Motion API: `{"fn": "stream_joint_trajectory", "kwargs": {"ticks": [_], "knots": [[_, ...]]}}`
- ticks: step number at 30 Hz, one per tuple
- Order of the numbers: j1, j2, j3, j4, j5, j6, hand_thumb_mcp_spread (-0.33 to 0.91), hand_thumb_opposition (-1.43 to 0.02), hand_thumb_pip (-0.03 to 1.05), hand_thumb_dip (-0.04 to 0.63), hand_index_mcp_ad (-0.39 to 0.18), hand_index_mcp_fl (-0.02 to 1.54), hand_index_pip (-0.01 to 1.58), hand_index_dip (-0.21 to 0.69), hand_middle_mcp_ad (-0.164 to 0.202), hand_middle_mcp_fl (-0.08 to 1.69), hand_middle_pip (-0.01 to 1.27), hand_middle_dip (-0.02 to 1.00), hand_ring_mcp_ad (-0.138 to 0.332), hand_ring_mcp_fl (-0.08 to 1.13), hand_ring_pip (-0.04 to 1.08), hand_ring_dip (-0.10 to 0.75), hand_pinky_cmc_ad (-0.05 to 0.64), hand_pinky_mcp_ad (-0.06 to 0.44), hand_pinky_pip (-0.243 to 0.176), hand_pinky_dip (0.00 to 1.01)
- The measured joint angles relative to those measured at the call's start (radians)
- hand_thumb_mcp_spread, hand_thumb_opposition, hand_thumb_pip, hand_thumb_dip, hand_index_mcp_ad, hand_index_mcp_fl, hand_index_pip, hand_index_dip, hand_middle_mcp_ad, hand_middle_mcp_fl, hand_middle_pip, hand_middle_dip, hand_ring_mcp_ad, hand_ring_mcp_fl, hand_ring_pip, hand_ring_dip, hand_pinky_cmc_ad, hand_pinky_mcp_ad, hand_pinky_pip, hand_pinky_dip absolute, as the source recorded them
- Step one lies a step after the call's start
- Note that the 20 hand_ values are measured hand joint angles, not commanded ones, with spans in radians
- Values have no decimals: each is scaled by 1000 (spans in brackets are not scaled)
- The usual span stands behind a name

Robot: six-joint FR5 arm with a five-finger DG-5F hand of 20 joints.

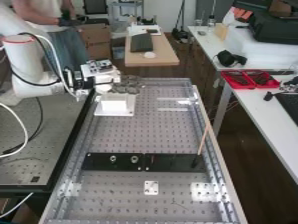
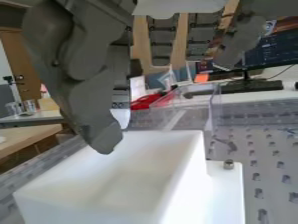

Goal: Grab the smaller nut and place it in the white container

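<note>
Spread hand (image 1: 126,88) wide above white container (image 1: 115,105), upper left of frame; could clip rim if lowered off-centre, shoving container aside.

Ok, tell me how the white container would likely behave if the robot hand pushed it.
The white container would probably resist tipping: its flat base spreads beyond the walls. It may barely slide, as what looks like a bolt sits in that base. Its straight walls suggest a stiff body.

High view slanting down, wrist view close (both catch white container (image 2: 191,180))
</note>
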State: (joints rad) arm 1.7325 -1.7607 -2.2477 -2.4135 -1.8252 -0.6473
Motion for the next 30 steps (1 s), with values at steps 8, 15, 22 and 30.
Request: {"fn": "stream_joint_trajectory", "kwargs": {"ticks": [8, 15, 22, 30], "knots": [[-21, -13, 34, -49, 6, 3, 407, -899, 770, 220, -209, 37, 1553, 42, 65, 10, 126, 206, 148, 0, 70, 52, 333, 204, -105, 354], [-47, -14, 57, -72, 22, 16, 377, -899, 785, 220, -209, 0, 1545, 16, 66, 12, 126, 206, 148, 0, 70, 52, 333, 204, -108, 398], [-106, 81, 93, -108, 43, 32, 365, -892, 785, 220, -209, 0, 1508, -7, 65, 12, 122, 208, 148, 0, 70, 52, 332, 216, -108, 442], [-236, 161, 232, -303, 136, 59, 244, -836, 693, 215, -199, 0, 983, -26, 65, 10, 126, 220, 150, 0, 70, 52, 340, 265, -112, 550]]}}
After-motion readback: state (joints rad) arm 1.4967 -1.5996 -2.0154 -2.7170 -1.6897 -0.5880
